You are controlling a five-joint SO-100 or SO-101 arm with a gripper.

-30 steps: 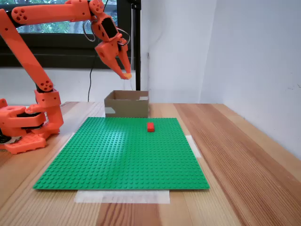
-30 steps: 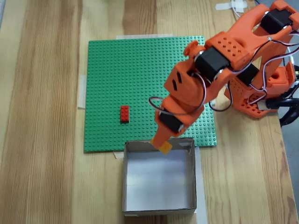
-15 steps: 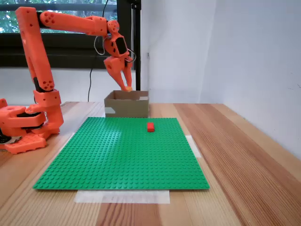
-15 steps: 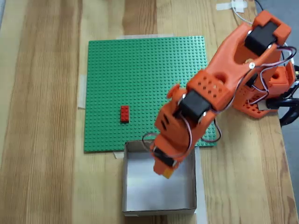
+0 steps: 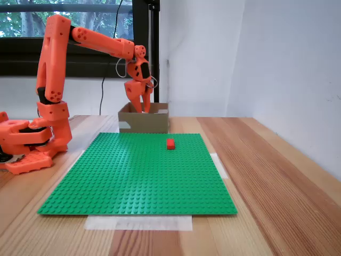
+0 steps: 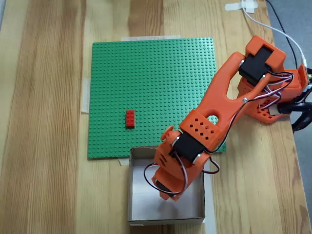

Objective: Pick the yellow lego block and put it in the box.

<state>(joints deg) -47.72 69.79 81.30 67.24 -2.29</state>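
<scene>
End effector: the end effector (image 5: 143,109) points straight down into the open top of the box (image 5: 144,121); its fingers stand slightly apart at the tips in the side fixed view, but whether they grip anything cannot be told.
Arm: the orange arm (image 6: 219,105) reaches from its base at the counter's right edge in the top-down fixed view, its wrist covering the box interior.
Yellow block: hidden; its place cannot be told.
Box: cardboard, touching one edge of the green baseplate (image 6: 151,83).
Red brick (image 6: 130,119): on the baseplate, near the box.
Surface: wooden counter (image 5: 277,181); white wall and a window behind.
</scene>
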